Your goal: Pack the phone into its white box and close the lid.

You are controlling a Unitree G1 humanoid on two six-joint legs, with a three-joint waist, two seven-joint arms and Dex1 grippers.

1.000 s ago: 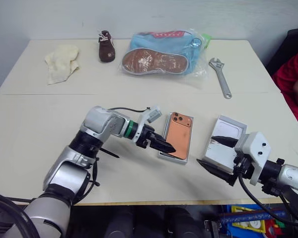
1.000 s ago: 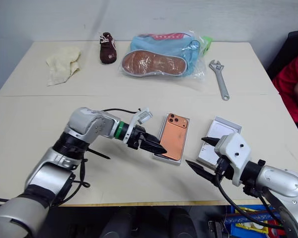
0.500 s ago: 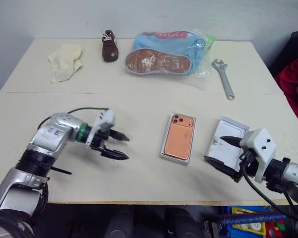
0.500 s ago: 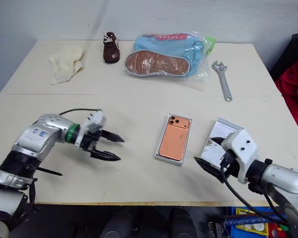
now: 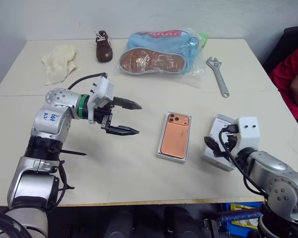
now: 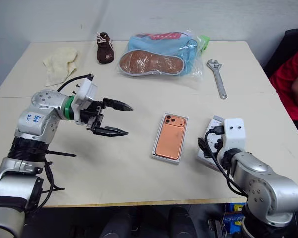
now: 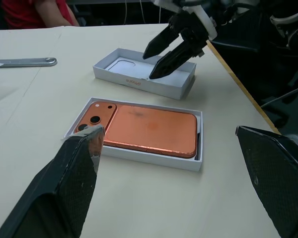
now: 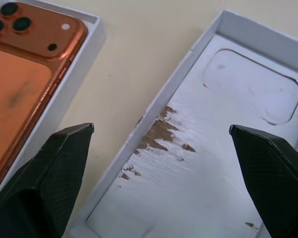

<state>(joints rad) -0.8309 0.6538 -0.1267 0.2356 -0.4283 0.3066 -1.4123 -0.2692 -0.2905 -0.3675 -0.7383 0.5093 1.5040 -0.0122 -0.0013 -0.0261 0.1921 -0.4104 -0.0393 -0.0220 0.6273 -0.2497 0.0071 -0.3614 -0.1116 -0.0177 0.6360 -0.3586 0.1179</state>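
The right tool [image 7: 171, 47] hung spread wide and empty over the near end of the lid [image 5: 219, 140], one finger to each side of its wall, nothing gripped. The left tool [image 5: 125, 118] was likewise released, both fingers [image 5: 121, 131] apart in the air, well to the left of the phone [image 5: 176, 141] and above the tabletop [image 5: 139, 74].

The phone already lay flat in the white box [image 7: 139, 154], camera bump up and at the far end, its long axis running roughly away from the robot. The lid sat just beside it on the right, open side up, its long axis nearly parallel to the phone's.

Judged from this, the risks lay in the lid. It still had to be turned over, so a pinch on one thin wall might let it slip or swing and knock the box. A lid lowered askew would probably catch on a box wall and shove phone and box across the tabletop. The torn brown patch inside the lid suggested soft card that might crush under a hard squeeze
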